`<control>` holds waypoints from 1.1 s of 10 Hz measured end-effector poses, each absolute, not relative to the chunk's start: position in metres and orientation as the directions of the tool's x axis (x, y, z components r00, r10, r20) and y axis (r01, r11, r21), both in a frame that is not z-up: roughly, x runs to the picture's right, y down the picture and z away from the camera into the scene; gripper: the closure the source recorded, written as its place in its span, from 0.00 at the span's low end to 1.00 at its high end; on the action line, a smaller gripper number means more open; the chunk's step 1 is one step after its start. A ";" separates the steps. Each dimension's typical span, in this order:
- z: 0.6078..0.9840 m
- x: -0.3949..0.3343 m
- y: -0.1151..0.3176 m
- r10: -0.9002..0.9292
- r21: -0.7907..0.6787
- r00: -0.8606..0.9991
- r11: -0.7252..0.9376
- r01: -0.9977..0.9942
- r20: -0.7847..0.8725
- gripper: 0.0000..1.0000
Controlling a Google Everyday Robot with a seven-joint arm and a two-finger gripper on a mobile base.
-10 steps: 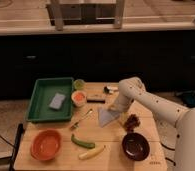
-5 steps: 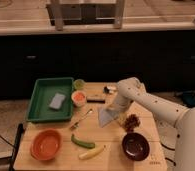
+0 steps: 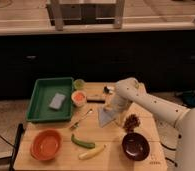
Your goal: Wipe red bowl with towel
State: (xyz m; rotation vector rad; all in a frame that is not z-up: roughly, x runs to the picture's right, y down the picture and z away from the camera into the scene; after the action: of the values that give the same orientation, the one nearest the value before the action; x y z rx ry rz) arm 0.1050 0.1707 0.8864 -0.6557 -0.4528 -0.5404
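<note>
- Gripper [image 3: 110,106] low over desk centre, at top edge of the towel [image 3: 106,117]; jaws: wide apart, not clamped on cloth.
- Towel: pale blue-grey, flat, thin, roughly triangular, lying on the desk [image 3: 61,162] just under gripper, mid-desk.
- White arm [image 3: 151,102] reaching in from right, smooth plastic shell, rounded joints.
- Red bowl [image 3: 46,145]: orange-red, round, shallow, glossy, at front-left corner, well apart from towel and gripper.
- Progress, judged: early. Towel not at bowl, no wiping visible. Left: secure towel, carry across to front-left, rub inside bowl.
- Just beside towel, left: fork [image 3: 81,120], thin, metallic, lying diagonal.
- Right of towel: dark reddish clump [image 3: 132,121], bumpy, maybe grapes; hard to tell.
- Front-right: dark bowl [image 3: 136,145], round, deep brown-maroon, shiny.
- Front-centre: green pepper-like vegetable [image 3: 83,142], curved, smooth; touching or just beside a pale yellow banana-like piece [image 3: 92,152].
- Back-left: green tray [image 3: 37,102], rectangular, plastic, raised rim; holding the sponge [image 3: 57,101], thick blue-grey block.
- Near tray's right side: small white cup [image 3: 79,98] with orange contents; behind it a small green cup [image 3: 79,84].
- Behind gripper: dark flat bar-shaped item [image 3: 95,98], unclear what.
- Desk: light wood, smooth, rectangular.
</note>
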 end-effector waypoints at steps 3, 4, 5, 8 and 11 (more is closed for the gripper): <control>0.887 0.094 0.173 -0.332 -0.439 0.751 0.649 0.621 0.571 0.37; 0.887 0.092 0.175 -0.334 -0.444 0.746 0.639 0.629 0.576 0.47; 0.887 0.091 0.175 -0.333 -0.444 0.744 0.637 0.630 0.579 0.57; 0.888 0.085 0.173 -0.335 -0.438 0.738 0.636 0.636 0.585 0.87; 0.886 0.088 0.174 -0.340 -0.451 0.736 0.617 0.644 0.586 1.00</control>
State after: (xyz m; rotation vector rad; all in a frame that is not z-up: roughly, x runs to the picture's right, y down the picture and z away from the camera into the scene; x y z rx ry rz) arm 0.0884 0.1745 0.8863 -0.6977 -0.4772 -0.5919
